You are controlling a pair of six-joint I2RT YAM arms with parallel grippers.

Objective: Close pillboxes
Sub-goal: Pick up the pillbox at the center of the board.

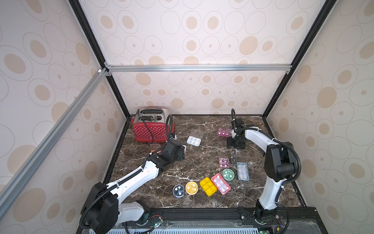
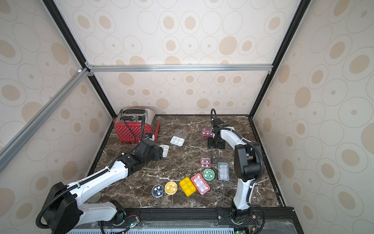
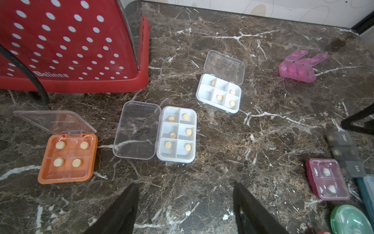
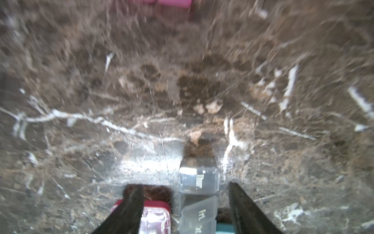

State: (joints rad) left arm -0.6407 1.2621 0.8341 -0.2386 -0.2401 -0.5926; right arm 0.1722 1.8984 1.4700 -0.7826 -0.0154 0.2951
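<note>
Several pillboxes lie on the marble table (image 1: 202,200). Lids stand open on the orange box (image 3: 67,158), a white box (image 3: 176,133), a second white box (image 3: 219,93) (image 1: 193,140) and the pink box (image 3: 296,68) (image 1: 223,132). My left gripper (image 3: 186,194) (image 2: 160,152) is open and empty, hovering just short of the nearer white box. My right gripper (image 4: 187,194) (image 1: 235,145) is open; its fingers straddle the far end of a grey day-labelled strip box (image 4: 199,182) (image 1: 233,157) without touching it. A closed maroon box (image 4: 155,218) (image 1: 223,162) lies beside the strip.
A red dotted toaster (image 1: 150,127) with its black cord stands at the back left. Toward the front lie shut boxes: blue rectangular (image 1: 242,171), green round (image 1: 228,174), red (image 1: 220,183), yellow rectangular (image 1: 208,186), yellow round (image 1: 191,187), blue round (image 1: 178,191).
</note>
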